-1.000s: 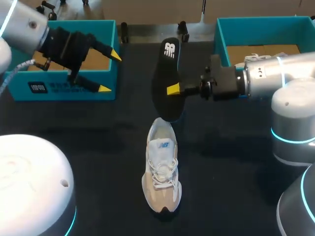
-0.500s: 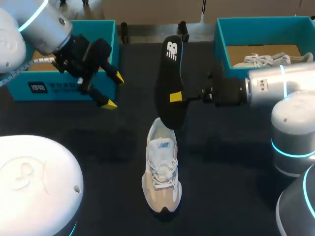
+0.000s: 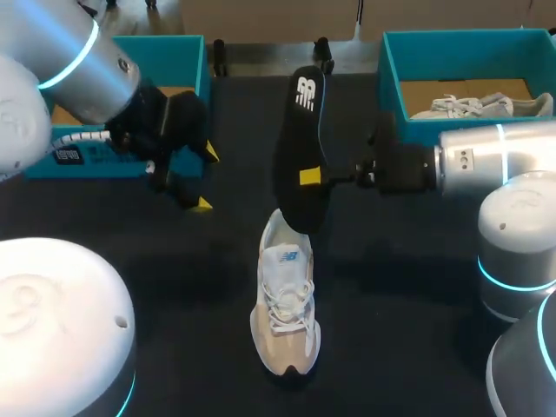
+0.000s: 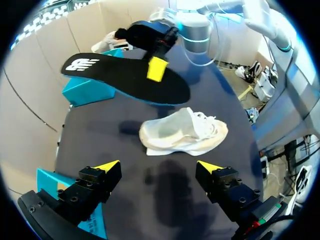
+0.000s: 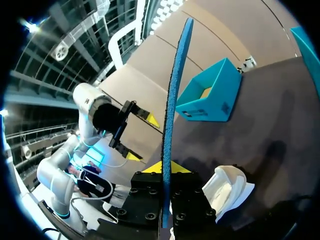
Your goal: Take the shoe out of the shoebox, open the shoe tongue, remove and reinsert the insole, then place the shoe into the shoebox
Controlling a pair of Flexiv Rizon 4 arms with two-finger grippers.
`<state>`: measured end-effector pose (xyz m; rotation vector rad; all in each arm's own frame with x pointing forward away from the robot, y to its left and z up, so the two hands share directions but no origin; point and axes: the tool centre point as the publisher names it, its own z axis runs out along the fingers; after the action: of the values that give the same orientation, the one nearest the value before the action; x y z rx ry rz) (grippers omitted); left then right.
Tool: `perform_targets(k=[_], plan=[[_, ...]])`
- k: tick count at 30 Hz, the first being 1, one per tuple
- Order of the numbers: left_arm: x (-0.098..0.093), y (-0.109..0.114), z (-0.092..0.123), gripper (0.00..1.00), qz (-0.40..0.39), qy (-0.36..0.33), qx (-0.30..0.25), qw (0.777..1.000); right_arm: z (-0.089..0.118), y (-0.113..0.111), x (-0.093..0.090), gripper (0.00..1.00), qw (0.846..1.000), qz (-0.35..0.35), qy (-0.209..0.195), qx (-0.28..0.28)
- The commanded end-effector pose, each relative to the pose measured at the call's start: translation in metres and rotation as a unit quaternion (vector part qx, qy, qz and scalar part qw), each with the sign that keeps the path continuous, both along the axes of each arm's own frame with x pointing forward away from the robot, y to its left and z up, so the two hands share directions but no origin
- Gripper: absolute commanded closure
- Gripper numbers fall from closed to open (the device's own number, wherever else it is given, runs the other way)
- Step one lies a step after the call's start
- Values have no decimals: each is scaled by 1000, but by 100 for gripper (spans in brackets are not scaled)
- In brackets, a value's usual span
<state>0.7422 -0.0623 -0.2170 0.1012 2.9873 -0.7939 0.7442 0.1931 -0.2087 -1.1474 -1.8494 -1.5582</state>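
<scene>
One flat black insole [image 3: 300, 130] — right gripper [image 3: 307, 177] pinching

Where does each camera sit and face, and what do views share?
Head view: above and behind, facing down onto the table; left hand open, right hand shut on the insole by the shoe.
Left wrist view: on that wrist, facing shoe and insole past own fingers.
Right wrist view: on that wrist, facing along the insole in its own hand.
All share insole, shoe.
</scene>
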Motion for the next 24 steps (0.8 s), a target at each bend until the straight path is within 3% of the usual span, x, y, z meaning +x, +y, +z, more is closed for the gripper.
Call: perform_targets(k=[1, 13, 24], plan=[[0, 2, -16, 0, -12, 6, -5, 1000, -6, 7, -2, 100, 999, -3, -33, 2], [-22, -5, -49, 0, -74, 45, 12, 996, -23, 21, 7, 100, 995, 12, -102, 15], [-24, -5, -55, 0, -97, 64, 22, 993, -23, 21, 7, 100, 995, 12, -102, 15]])
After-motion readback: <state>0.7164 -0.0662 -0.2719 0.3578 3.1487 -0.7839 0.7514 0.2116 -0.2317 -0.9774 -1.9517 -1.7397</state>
